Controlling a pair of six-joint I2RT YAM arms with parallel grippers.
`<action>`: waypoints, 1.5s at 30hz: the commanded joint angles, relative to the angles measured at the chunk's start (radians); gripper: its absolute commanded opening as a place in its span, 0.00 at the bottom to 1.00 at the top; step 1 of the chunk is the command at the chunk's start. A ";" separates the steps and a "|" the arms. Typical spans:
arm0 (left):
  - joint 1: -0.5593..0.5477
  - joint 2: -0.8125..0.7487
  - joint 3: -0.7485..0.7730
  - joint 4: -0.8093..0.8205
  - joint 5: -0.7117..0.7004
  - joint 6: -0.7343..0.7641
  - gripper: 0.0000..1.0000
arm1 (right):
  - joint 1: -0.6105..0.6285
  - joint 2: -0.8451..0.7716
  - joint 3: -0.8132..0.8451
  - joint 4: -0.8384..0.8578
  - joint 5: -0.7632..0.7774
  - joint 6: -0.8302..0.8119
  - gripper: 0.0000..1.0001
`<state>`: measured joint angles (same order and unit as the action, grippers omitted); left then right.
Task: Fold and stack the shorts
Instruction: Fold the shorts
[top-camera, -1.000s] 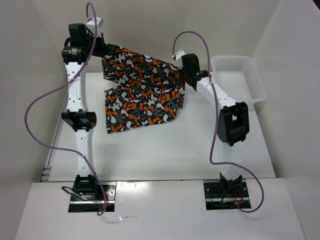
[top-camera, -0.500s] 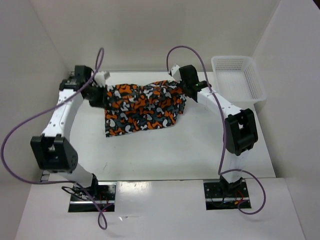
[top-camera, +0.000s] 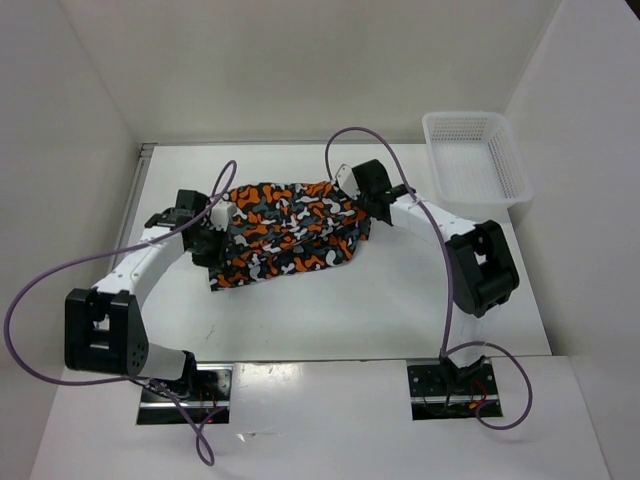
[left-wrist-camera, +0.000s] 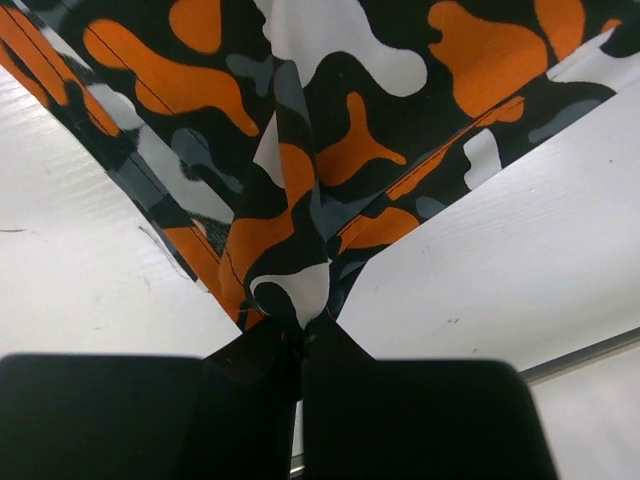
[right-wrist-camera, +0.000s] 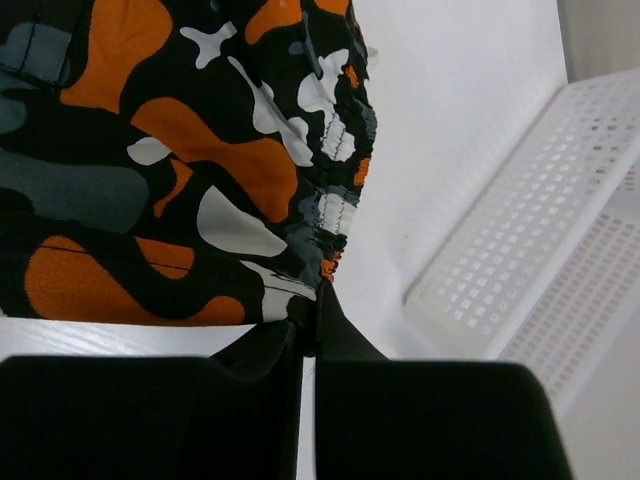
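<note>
White mesh basket sits at the far right corner of the table, well apart from the shorts, with its open side up; the right wrist view shows its perforated wall just right of the cloth edge. White walls close the table in at the left, back and right. A purple cable loops out wide from the left arm, and a second one arches over the right arm's wrist. Neither cable lies on the cloth. The right gripper stands between the basket and the shorts. The shorts are stretched across the middle-rear of the table between the two grippers, wrinkled, with the lower left corner sagging toward the near side. Left arm: elbow block low at the near left, forearm sloping up and right to the garment's left edge. Left gripper is closed on a pinch of cloth; the wrist view shows the fabric gathered to a point at the fingertips. Right arm: elbow at mid right, forearm reaching back and left. Right gripper is clamped on the elastic-gathered hem at the shorts' right end. Cannot tell whether the pinched ends touch the table.
</note>
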<state>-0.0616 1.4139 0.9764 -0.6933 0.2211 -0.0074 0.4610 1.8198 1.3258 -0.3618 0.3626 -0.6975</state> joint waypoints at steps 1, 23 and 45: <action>-0.027 -0.092 -0.030 -0.003 -0.106 0.007 0.04 | -0.022 -0.123 -0.010 0.015 0.038 -0.014 0.00; 0.152 -0.043 0.016 -0.155 0.047 0.007 0.60 | -0.271 -0.336 -0.255 -0.275 -0.685 0.375 0.28; 0.123 0.215 -0.031 -0.094 0.032 0.007 0.39 | -0.131 0.067 -0.056 -0.019 -0.563 0.762 0.45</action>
<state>0.0620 1.6024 0.9463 -0.7952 0.2356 -0.0013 0.3271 1.8500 1.1927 -0.4583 -0.2035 0.0048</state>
